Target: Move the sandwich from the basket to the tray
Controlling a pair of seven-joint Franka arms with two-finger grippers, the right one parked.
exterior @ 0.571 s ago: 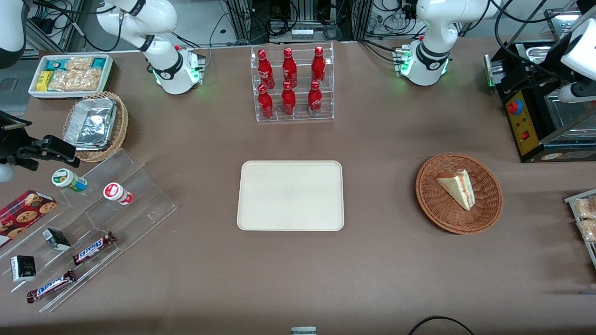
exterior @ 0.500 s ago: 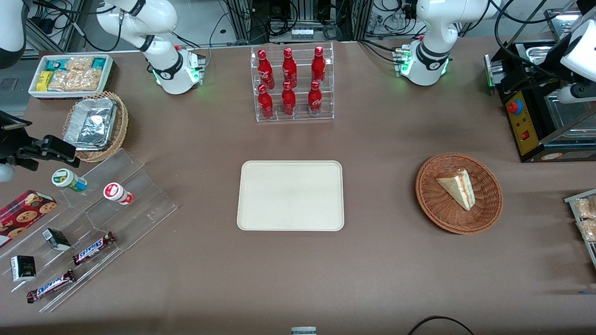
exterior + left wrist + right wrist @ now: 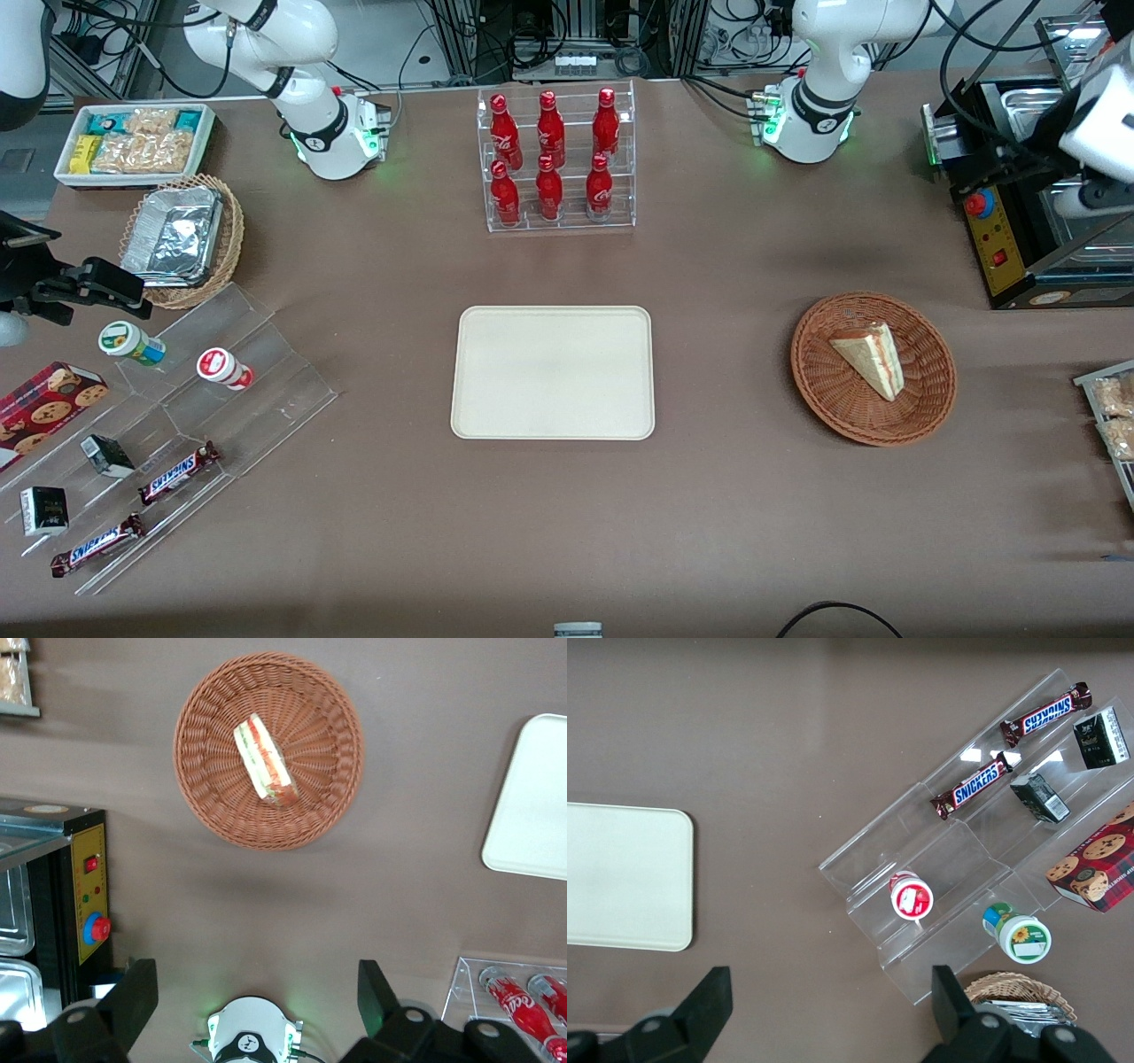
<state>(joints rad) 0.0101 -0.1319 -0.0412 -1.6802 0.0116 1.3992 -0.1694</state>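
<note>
Sandwich lies in the basket, slightly toward its 12 o'clock rim, toward my end of the worktop. Tray sits mid-worktop, well apart from the basket, bare. My fingers are spread wide and hold nothing, up high, farther from the front camera than the basket.

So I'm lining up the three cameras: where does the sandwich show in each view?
Front view: sandwich lies in the basket, toward the working arm's end.
Left wrist view: sandwich in the basket, below the open gripper.
Right wrist view: not in it.
Shared landmark: the tray.
</note>
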